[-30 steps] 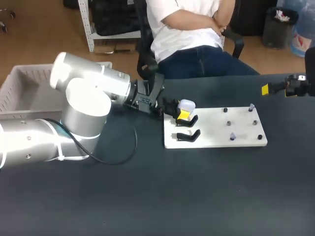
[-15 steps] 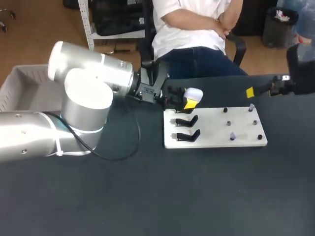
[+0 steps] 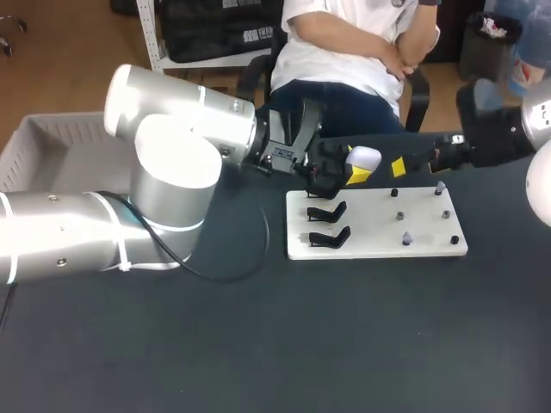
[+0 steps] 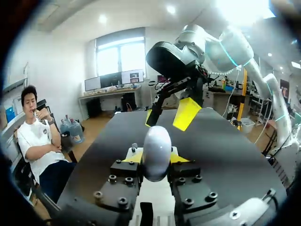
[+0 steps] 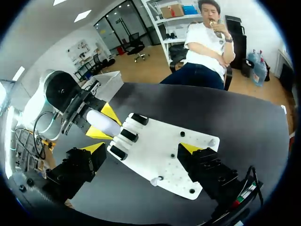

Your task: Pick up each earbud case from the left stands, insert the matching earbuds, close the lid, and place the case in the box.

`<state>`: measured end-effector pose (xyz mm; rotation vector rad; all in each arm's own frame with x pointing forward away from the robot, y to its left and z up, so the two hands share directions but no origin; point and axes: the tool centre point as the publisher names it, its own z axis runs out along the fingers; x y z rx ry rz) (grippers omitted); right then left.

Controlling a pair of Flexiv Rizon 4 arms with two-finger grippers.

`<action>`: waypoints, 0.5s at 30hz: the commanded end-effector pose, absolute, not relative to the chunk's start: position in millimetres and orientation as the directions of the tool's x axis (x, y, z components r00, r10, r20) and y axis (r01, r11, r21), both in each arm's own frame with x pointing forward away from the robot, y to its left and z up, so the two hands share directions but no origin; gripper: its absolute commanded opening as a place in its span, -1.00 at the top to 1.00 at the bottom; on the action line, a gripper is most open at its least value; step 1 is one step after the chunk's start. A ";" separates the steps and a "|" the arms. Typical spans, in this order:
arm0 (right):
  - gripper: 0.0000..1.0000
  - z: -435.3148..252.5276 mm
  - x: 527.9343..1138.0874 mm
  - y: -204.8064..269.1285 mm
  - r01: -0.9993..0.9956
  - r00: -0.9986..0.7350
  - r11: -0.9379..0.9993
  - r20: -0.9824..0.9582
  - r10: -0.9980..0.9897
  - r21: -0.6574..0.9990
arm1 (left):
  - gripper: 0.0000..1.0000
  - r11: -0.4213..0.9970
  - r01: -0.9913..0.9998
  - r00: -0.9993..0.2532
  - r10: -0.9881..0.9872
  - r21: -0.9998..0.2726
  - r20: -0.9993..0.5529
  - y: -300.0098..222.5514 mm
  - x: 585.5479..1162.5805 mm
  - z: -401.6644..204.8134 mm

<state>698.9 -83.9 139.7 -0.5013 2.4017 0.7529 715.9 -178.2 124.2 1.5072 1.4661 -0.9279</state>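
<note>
Here, the dark table (image 3: 258, 344) fills most of the head view, and the left arm (image 3: 164, 172) comes in over its far left part. A white box (image 3: 43, 146) sits at the table's left, and a white board (image 3: 379, 237) lies near the middle. The left gripper (image 3: 355, 168) is clamped on a white earbud case (image 3: 365, 157), held in the air above the board's far left corner. The right gripper (image 5: 142, 147), fingers spread wide around nothing, hangs just beside the case. Three black stands (image 3: 327, 211) sit on the board's left part.
</note>
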 end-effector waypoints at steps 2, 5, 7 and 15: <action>-1.00 133.8 701.8 -77.2 -0.522 -0.768 0.727 -0.616 -0.174 0.446 | 1.00 0.004 0.998 0.059 0.395 0.066 -0.917 -185.8 716.7 123.0; -1.00 133.2 701.7 -75.7 -0.525 -0.768 0.723 -0.616 -0.175 0.449 | 1.00 0.000 0.998 0.062 0.397 0.068 -0.916 -188.1 715.7 122.5; -1.00 133.3 701.8 -75.7 -0.525 -0.768 0.723 -0.616 -0.175 0.450 | 1.00 -0.006 0.998 0.063 0.396 0.066 -0.916 -188.5 714.8 122.2; -1.00 133.8 706.5 -76.7 -0.523 -0.769 0.725 -0.615 -0.174 0.448 | 1.00 -0.026 0.998 0.069 0.386 0.064 -0.920 -188.6 707.6 122.9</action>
